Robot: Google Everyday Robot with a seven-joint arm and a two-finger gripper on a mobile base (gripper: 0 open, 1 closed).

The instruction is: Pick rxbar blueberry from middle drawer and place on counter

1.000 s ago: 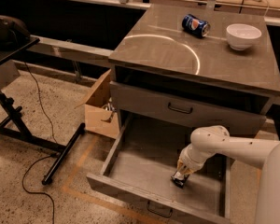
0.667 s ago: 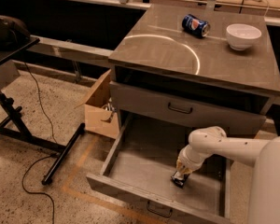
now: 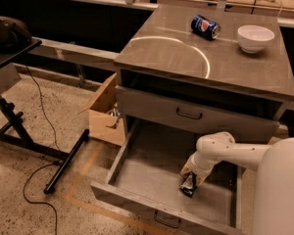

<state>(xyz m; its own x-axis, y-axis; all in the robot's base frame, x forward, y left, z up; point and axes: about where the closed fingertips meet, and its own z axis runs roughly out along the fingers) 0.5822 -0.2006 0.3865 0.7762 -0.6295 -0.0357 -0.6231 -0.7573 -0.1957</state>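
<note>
The gripper [image 3: 191, 178] is down inside the open middle drawer [image 3: 149, 173], below the right half of the table's [image 3: 171, 58] front edge. Its jaws are opening at the upper end of the rxbar blueberry [image 3: 188, 186], which stands tilted with its lower end at the drawer floor.

The bar should be light, and its foil wrapper slick and crinkly, with a firm core. It is best pinched across the flat faces, near the middle rather than on a loose end seal.

The arm's wrist covers the bar's top, so how far down the jaws reach is unclear and the lettering is unreadable. The drawer's near right corner is at the picture's bottom edge.
</note>
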